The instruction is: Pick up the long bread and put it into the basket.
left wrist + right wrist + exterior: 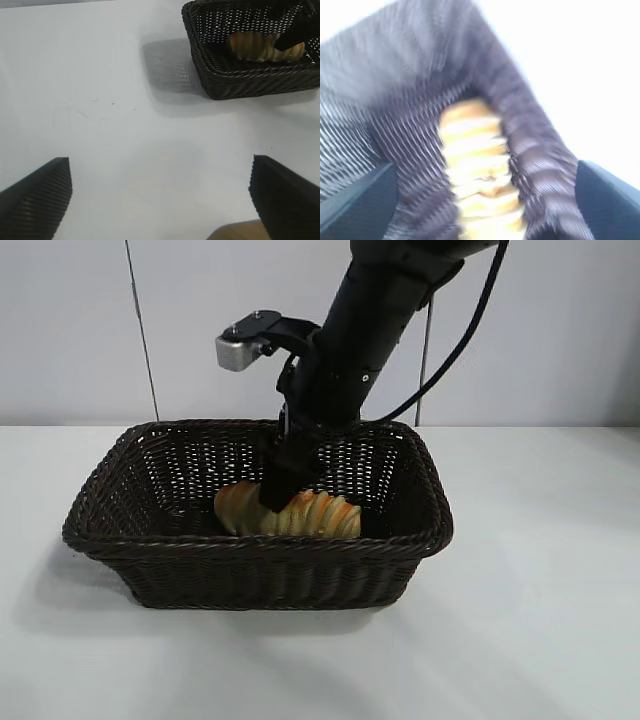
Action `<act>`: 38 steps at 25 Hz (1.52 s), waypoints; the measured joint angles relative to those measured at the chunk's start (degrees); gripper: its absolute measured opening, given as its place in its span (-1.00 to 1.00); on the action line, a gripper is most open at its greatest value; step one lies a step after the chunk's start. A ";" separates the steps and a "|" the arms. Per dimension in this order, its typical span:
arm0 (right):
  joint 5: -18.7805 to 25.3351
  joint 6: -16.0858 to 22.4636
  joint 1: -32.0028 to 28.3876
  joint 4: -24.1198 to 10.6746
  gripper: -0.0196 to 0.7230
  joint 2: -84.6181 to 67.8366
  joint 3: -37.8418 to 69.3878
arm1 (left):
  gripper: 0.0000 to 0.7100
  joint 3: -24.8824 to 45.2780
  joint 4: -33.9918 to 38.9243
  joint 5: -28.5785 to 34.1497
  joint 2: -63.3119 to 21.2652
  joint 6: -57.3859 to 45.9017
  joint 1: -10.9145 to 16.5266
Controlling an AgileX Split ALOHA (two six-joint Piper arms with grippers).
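Observation:
The long bread (322, 513), golden with pale cross ribs, lies on the floor of the dark wicker basket (250, 575), close to its front wall. My right gripper (280, 490) reaches down into the basket right over the loaf. In the right wrist view its fingers stand wide apart at both edges, and the long bread (477, 165) lies between them beside the basket wall (535, 155), touched by neither finger. My left gripper (160, 172) hangs open over bare table, far from the basket (250, 82) and the long bread (250, 46).
The basket stands in the middle of a white table (540, 620), with a pale wall behind. The right arm's camera mount (245, 343) sticks out above the basket's back rim. A tan patch (240, 231) shows by the left gripper's finger.

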 joint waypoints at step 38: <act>16.86 29.07 -41.26 -13.10 0.92 -19.47 -2.48 | 0.96 0.00 0.00 0.05 0.00 0.00 0.00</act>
